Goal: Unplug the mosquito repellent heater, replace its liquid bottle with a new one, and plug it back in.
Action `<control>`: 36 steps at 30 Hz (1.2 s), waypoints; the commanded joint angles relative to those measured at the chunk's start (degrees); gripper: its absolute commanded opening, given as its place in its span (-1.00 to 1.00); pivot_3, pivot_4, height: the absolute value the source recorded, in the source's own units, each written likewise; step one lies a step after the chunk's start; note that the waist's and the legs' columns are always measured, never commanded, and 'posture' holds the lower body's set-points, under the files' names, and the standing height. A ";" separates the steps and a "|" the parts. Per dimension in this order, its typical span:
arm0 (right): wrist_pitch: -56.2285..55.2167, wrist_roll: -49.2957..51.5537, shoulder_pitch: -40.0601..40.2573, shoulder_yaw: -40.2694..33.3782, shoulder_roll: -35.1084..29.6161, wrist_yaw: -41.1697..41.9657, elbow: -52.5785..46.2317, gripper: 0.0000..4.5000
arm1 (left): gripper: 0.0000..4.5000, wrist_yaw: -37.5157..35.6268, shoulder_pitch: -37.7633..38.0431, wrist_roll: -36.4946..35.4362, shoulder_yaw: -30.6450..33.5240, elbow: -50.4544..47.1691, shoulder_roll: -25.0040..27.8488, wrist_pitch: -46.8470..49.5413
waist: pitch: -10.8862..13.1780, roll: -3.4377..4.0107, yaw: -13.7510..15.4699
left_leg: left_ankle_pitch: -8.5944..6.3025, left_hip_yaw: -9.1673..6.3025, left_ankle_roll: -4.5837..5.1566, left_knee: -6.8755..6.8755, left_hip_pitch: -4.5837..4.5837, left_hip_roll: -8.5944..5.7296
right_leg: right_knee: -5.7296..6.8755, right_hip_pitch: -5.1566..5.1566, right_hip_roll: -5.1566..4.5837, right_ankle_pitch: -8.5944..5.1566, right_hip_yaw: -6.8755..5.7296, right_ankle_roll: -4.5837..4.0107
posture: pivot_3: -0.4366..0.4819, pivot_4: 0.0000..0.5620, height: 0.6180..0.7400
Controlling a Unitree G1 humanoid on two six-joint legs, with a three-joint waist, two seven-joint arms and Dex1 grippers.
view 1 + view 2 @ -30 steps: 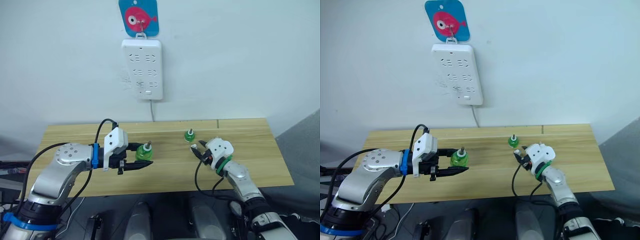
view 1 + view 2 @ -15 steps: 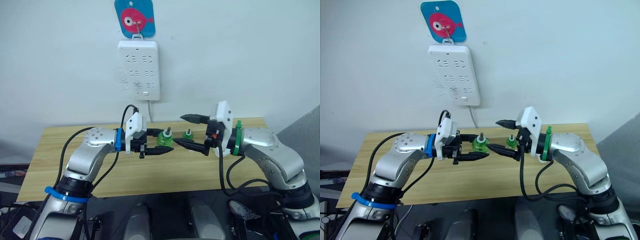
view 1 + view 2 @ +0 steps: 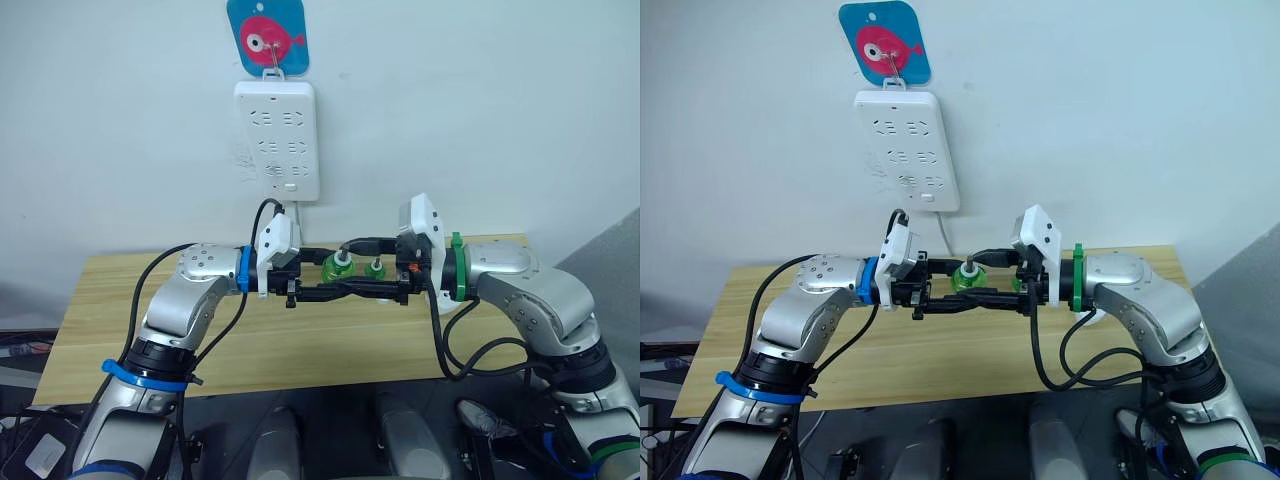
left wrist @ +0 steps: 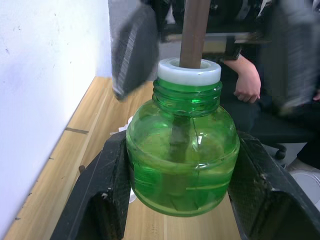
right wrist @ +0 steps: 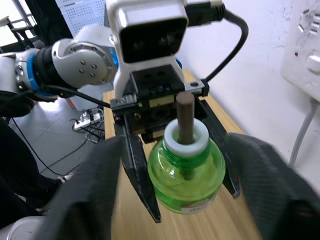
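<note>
Left eye view, centre of the frame: the left gripper [image 3: 325,277] is clamped on a green liquid bottle [image 3: 337,265] (white collar, brown wick up), held above the wooden table [image 3: 100,300]. Facing it from the right, the right gripper [image 3: 368,268] has its fingers spread apart around the bottle's top. A second green bottle [image 3: 375,268] stands just behind. At upper centre, a white socket strip [image 3: 277,139] hangs below a fish hook [image 3: 267,36].

Left gripper [image 3: 318,275] and right gripper [image 3: 366,268] meet nose to nose above the table [image 3: 208,361]; green bottle [image 3: 337,264] fills the gap between them. Second bottle [image 3: 376,268] stands just behind. Tabletop bare toward both ends. Socket strip [image 3: 277,138] hangs on the wall above, unobstructed.
</note>
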 commanded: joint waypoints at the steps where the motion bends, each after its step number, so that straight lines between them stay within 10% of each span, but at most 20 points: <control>1: -2.26 -1.37 -0.62 0.45 0.06 1.11 -1.26 -0.22 | 0.03 -0.79 -0.71 -1.88 0.40 -2.58 -0.50 0.20 | 0.00 0.00 0.00 | 0.00 0.00 0.00 0.00 0.00 0.00 | 0.00 0.00 0.00 0.00 0.00 0.00 | -0.35 -0.46 0.75; 4: -3.05 -2.32 -0.52 0.70 0.25 1.30 -1.18 -0.64 | 0.03 -0.94 -0.54 -2.00 0.41 -3.07 -0.72 0.35 | -0.02 0.00 -0.05 | 0.00 0.00 0.00 0.01 0.01 0.00 | 0.02 0.00 0.00 0.00 0.00 0.00 | -0.35 -0.48 0.75; 11: -2.61 -1.34 -0.20 -0.82 0.70 1.03 -1.36 -0.64 | 0.03 -0.23 -1.20 -3.54 1.05 -3.05 -0.56 4.50 | -0.17 -0.01 -0.12 | 0.04 0.00 -0.06 0.02 0.01 0.00 | 0.04 0.00 -0.01 0.00 0.00 0.00 | -0.36 -0.48 0.75; 17: 1.47 4.36 -0.47 -6.36 1.03 -0.32 -0.76 -0.64 | 0.86 0.46 -0.30 2.45 0.13 0.79 0.76 -1.57 | -0.25 -0.01 -0.17 | 0.03 0.00 -0.06 0.04 0.03 0.00 | 0.12 0.00 -0.01 0.00 0.00 0.00 | -0.35 -0.49 0.75; 28: 19.26 31.32 1.97 -23.27 12.04 -23.09 1.11 -0.64 | 1.00 19.97 1.15 -27.84 14.75 -10.62 -6.64 33.49 | -0.62 -0.07 -0.36 | 0.01 -0.06 -0.02 0.08 0.00 0.03 | 0.23 0.00 -0.04 0.00 -0.03 -0.01 | -0.35 -0.47 0.75; 36: 18.55 52.15 3.26 -27.48 17.02 -42.88 4.09 -0.64 | 1.00 36.86 1.39 -45.96 22.32 -11.02 -14.06 41.49 | -1.45 -0.02 -0.36 | 0.00 -0.02 0.00 0.10 0.02 0.00 | 0.24 0.00 -0.05 0.00 0.00 0.00 | -0.35 -0.47 0.75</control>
